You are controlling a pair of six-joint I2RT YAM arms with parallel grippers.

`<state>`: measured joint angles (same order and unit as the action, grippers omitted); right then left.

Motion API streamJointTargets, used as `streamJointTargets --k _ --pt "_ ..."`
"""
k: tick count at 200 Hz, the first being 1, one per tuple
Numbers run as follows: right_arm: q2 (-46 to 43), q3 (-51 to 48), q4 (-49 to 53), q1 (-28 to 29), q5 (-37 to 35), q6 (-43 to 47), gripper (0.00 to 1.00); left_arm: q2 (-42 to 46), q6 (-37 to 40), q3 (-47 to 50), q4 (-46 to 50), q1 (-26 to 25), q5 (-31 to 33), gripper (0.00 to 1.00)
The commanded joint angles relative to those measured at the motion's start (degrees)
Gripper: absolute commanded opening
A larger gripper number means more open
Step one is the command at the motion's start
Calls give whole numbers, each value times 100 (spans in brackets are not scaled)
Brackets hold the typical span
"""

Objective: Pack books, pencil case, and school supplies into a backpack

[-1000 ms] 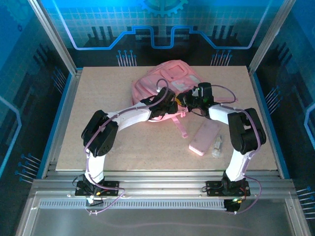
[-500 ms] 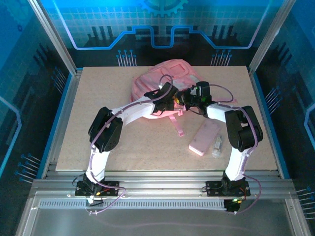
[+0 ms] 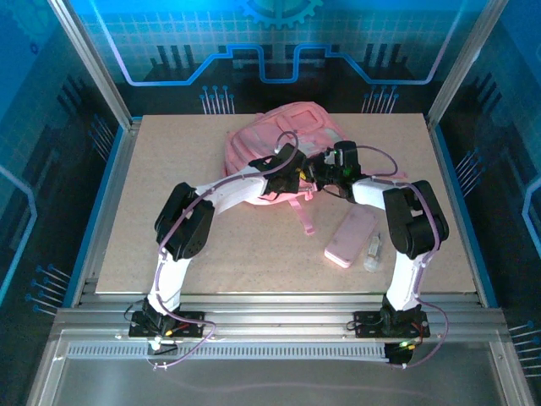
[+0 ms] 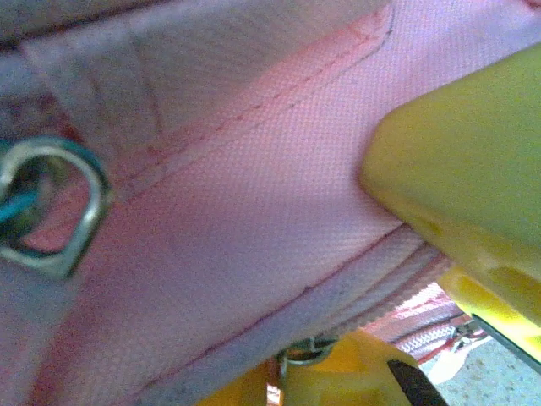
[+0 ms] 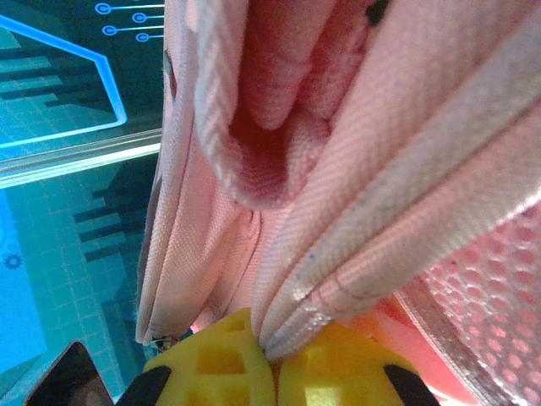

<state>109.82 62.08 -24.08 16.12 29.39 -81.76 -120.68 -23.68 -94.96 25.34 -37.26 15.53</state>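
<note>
1. Nearest the arm bases, on the table (image 3: 152,220), a small clear oblong item (image 3: 373,251) lies beside the right arm. Just to its left, about touching it, lies the pale-pink pencil case (image 3: 351,237), flat on the board and outside any container.
2. A little farther in, a pink strap (image 3: 306,216) trails from the backpack toward the pencil case and stops short of it.
3. Next come the two tools, meeting at the near edge of the backpack (image 3: 283,144). The left gripper (image 3: 301,176) is shut on a zipper pull of the bag. In its wrist view the yellow fingers (image 4: 465,169) pinch a metal zipper pull, with a metal ring (image 4: 51,211) hanging to the left.
4. The right gripper (image 3: 316,173) is just beside it. In its wrist view the yellow fingers (image 5: 220,364) are squeezed together on a folded fabric edge, with netted pink mesh on the right.
5. Farthest, the backpack lies toward the back of the table, front pockets up. Above the right fingers the fabric parts into a dark pink hollow; what is inside cannot be told.
</note>
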Motion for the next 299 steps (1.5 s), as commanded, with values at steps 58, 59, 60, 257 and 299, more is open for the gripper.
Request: streamJointTargets --k 58,59,60,257,299 --pt "63 108 752 -380 304 970 0 1187 83 1133 152 481 -922 0" --pt "60 109 771 -385 291 987 0 1209 83 1161 162 490 -948 0" --pt "54 115 785 -392 289 995 0 1229 83 1189 176 504 -973 0" --pt "-189 579 2252 -965 -136 2595 0 2810 379 2678 131 2020 -1007 0" --pt "13 906 2238 -1031 214 2709 0 2963 276 2579 -340 1830 -1952 0"
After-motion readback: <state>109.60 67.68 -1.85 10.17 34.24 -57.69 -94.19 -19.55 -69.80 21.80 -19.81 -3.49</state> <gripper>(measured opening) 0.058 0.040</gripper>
